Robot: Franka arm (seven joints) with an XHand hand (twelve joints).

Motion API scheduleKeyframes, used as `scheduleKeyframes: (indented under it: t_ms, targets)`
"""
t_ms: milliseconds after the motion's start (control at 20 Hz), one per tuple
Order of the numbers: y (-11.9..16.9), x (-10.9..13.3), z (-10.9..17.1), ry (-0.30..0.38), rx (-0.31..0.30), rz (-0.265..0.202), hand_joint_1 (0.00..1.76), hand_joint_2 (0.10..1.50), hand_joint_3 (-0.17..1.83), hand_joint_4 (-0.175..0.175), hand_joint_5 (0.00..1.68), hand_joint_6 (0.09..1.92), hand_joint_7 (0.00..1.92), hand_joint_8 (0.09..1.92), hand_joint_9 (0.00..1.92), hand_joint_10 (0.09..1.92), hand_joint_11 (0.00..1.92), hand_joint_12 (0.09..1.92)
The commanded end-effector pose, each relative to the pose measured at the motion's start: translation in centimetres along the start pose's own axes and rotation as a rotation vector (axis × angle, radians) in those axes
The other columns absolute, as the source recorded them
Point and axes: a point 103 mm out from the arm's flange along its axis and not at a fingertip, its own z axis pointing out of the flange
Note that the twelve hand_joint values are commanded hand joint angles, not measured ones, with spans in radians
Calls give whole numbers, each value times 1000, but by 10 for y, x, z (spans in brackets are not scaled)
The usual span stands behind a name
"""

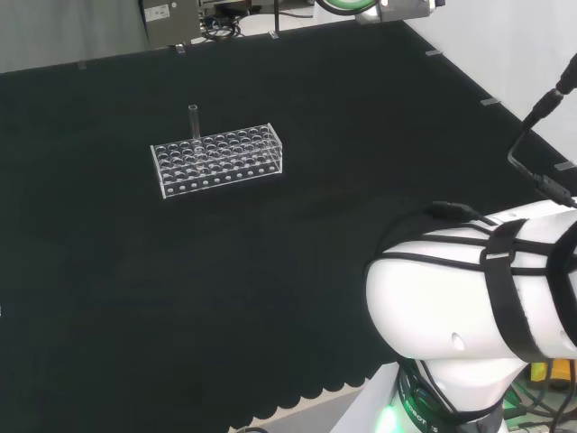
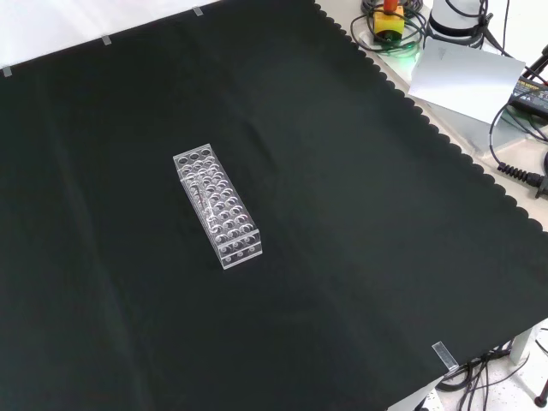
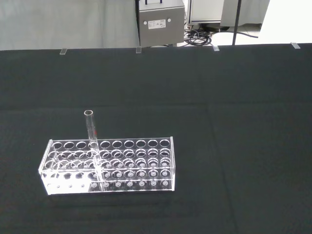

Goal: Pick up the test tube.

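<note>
One clear test tube (image 3: pixel 91 130) stands upright in a hole near the far left corner, head view, of a clear rack (image 1: pixel 216 160) on black cloth (image 1: pixel 297 244). Whether my hand is released or clenched, I cannot tell.

Test tube (image 3: pixel 92 134): clear glass, open mouth up, stood upright in a clear plastic rack (image 3: pixel 109 165) of many round holes. It occupied a hole in the rack's far row in the head view (image 1: pixel 193 120), near the rack's left end there. Upper part rose well above the rack's top plate. Contents could not be told. In the front view the tube (image 2: pixel 204 199) appeared faint within the rack (image 2: pixel 218 205).
</note>
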Motion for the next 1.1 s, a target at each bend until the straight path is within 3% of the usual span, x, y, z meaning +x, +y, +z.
scheduleKeyframes:
  t_ms: [50,200,300,500,850,1100]
  targets:
    - [1,3,1,-15,-2,-5,481,869,373,-72,37,87,40,202,36,233,15,988]
    - [4,7,2,-25,3,-12,464,884,349,-67,3,87,3,124,3,149,1,896]
    - [5,29,2,-27,5,-7,462,889,340,-66,0,87,0,114,0,149,0,889]
    - [18,22,5,-9,19,-35,465,900,313,-67,0,87,4,136,0,203,0,933]
    - [56,22,8,29,-9,-81,597,899,248,-79,84,87,17,698,0,739,0,1385]
    - [83,32,14,22,11,-110,666,882,277,-96,158,87,59,856,13,941,0,1504]
